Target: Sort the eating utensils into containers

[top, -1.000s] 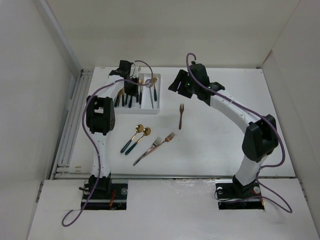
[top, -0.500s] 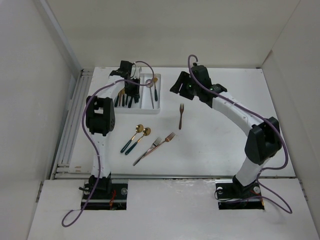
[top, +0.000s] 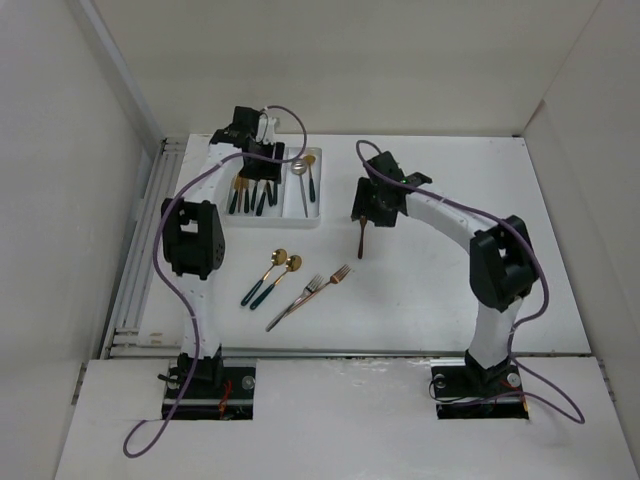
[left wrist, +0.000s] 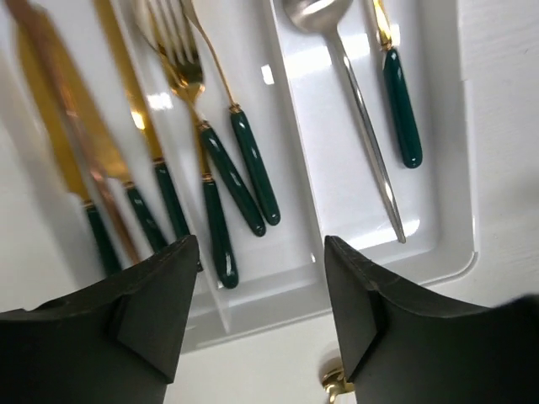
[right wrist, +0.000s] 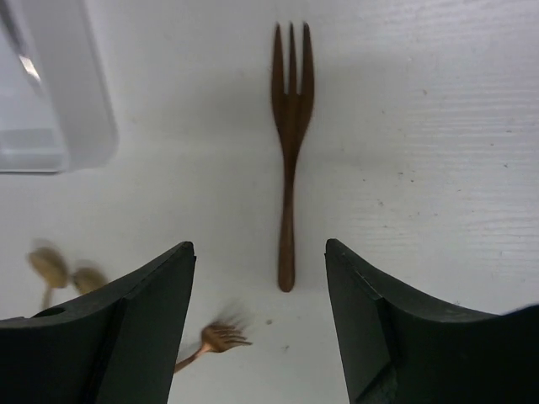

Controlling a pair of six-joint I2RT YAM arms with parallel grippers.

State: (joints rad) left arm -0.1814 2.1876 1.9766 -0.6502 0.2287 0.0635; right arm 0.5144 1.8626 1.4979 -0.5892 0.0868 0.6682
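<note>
We see our left claw [left wrist: 259, 282] spread wide and empty above the near end of the white tray [left wrist: 450, 252], whose green-handled forks [left wrist: 223, 181] and silver spoon [left wrist: 364, 135] lie ahead of its fingers, while our right claw [right wrist: 259, 282], equally wide and empty, hangs over the brown fork [right wrist: 290, 126] lying between and ahead of its fingers.

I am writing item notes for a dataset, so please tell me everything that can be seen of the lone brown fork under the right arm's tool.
The fork looks like one piece of dull dark brown wood, with three tines and a slim, plain handle. It lies flat and straight on the white table, tines pointing to the far edge, apart from the other utensils and right of the tray's corner. The right tool hangs open above it, and only the table seems to touch it.
</note>
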